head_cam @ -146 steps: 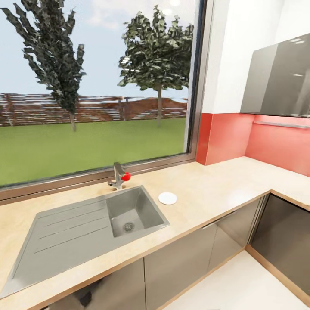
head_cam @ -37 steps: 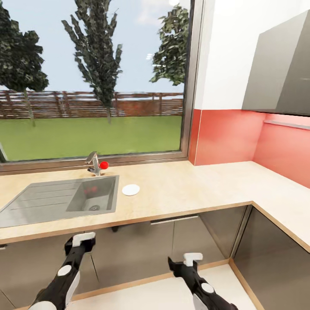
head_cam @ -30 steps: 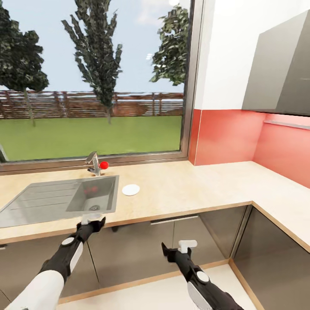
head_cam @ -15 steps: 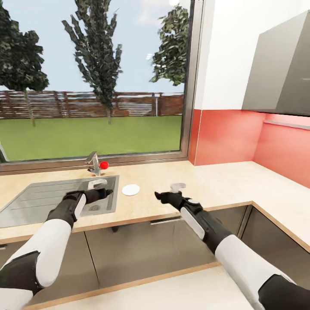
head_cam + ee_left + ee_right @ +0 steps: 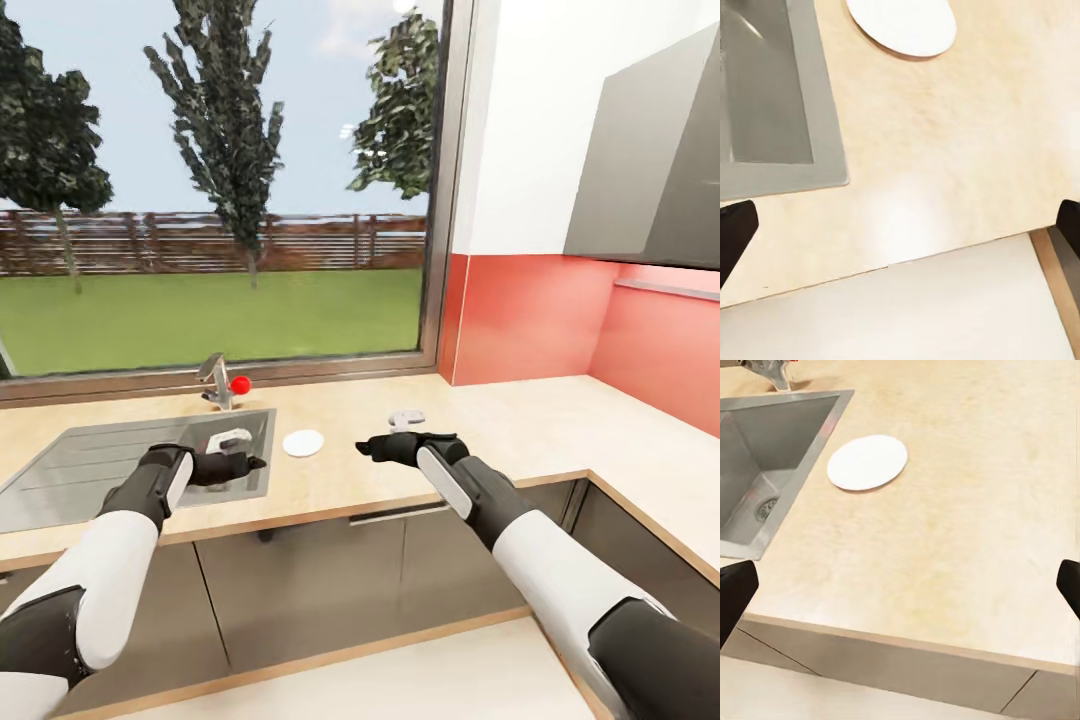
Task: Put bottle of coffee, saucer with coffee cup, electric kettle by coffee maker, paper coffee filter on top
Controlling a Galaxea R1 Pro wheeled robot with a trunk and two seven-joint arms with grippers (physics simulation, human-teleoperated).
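Right now I have both grippers spread wide and empty: the left gripper (image 5: 243, 452) hangs over the sink (image 5: 60, 480) edge at centre-left of the head view, the right gripper (image 5: 385, 437) over the countertop (image 5: 520, 430) at centre. Both arms reach forward, roughly level. Between them the white saucer (image 5: 303, 442) lies flat beside the sink.

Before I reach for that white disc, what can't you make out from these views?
- White disc: too small and flat to tell saucer from paper filter, in the head view.
- Sink: its left end is cut off by the head view's edge.
- Left gripper: fingertips at the left wrist view's edges, cropped.
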